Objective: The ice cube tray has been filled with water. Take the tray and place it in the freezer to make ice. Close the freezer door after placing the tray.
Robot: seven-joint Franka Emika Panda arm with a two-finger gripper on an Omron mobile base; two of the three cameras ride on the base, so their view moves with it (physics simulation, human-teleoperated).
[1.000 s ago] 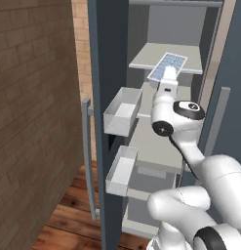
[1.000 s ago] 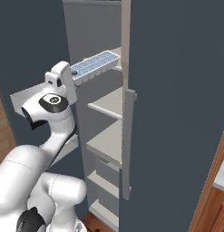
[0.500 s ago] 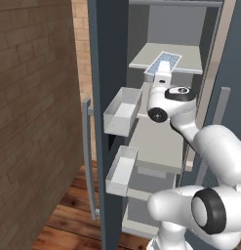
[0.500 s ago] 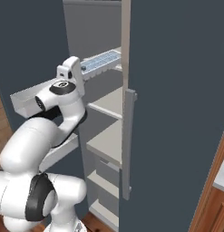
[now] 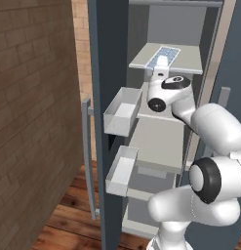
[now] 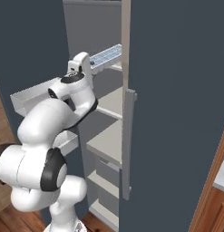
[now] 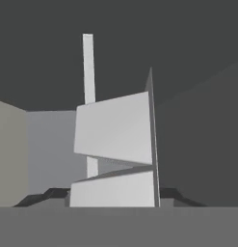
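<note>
hand (image 5: 161, 68) up at the top shelf of the freezer, clenched on the near end of the ice cube tray (image 5: 164, 56); fingers themselves hidden behind the white wrist in both base views. reaches in from the white arm (image 5: 210, 127), bent at the elbow in front of the open compartment.

freezer (image 5: 163, 141): tall, dark blue-grey, standing open, with pale grey shelves stacked inside. seen from the right side as a broad dark wall (image 6: 181, 90) with a long grey bar handle (image 6: 128, 145) running down it.

freezer door (image 5: 100, 122): swung out to the left, edge-on, with its own grey bar handle (image 5: 88, 156) and two pale box-shaped bins, upper bin (image 5: 122, 112) and lower bin (image 5: 121, 171), facing the shelves.

brick wall (image 5: 34, 122) at far left, wooden floor (image 5: 68, 219) below it.

top shelf (image 5: 185, 58): the tray, still in the hand, is held flat over the shelf's left part, far end pointing into the compartment. from the right side, tray (image 6: 104, 56) sticks out past the hand toward the interior.

water (image 5: 167, 52): pale blue squares in the tray's cells, level.
</note>
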